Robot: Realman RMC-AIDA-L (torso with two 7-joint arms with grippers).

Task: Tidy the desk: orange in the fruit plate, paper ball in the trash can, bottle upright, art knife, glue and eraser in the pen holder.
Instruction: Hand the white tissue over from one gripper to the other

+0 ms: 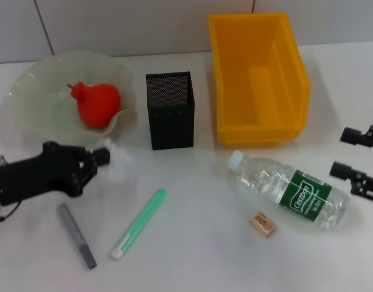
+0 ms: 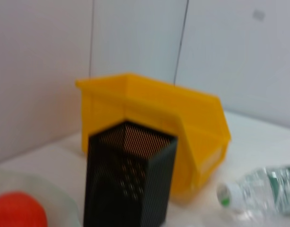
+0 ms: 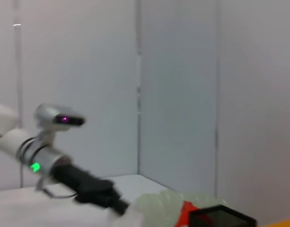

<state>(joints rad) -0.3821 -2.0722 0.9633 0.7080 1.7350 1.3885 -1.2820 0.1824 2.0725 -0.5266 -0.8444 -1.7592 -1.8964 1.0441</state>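
Nearest us, the art knife (image 1: 76, 235) and the glue (image 1: 138, 222) lay flat toward the worktop's (image 1: 192, 255) near edge, the eraser (image 1: 263, 223) just beside the toppled bottle (image 1: 289, 190). The orange (image 1: 98, 103) already sat in the fruit plate (image 1: 28, 97). Our left tool (image 1: 105, 157) reached at the paper ball (image 1: 118, 163) by the plate's rim; it had closed. A loose pinch could drop the wad short of the trash can (image 1: 259, 73) or nudge the pen holder (image 1: 170, 109). The right tool (image 1: 355, 155) stood apart at the right edge.
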